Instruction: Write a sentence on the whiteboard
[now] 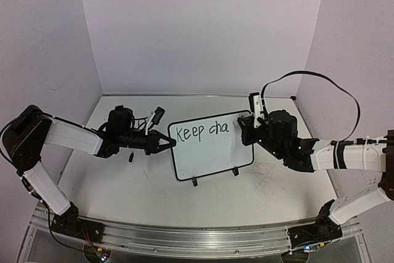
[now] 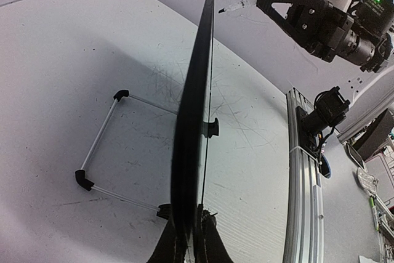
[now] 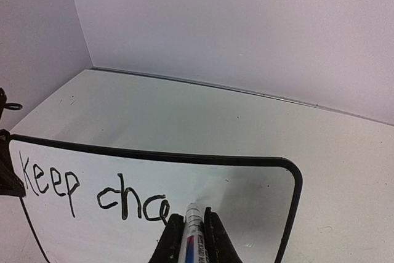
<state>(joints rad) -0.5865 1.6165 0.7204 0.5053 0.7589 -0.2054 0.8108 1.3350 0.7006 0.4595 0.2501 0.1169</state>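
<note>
Whiteboard (image 1: 212, 155) stands upright mid-table (image 1: 123, 180) on its feet. The sentence (image 1: 202, 132) reads "Keep cha" — top line only. Your left gripper (image 1: 169, 144) is clamped on the board's left edge. Your right gripper (image 3: 192, 217) is closed around the marker (image 1: 254, 108) — tip at the board just past the "a".

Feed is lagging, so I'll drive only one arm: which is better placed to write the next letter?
Right. The right gripper is shut on the marker, its tip beside the last letter of the unfinished sentence. The left gripper is clamped on the whiteboard at its left edge, steadying it.
</note>
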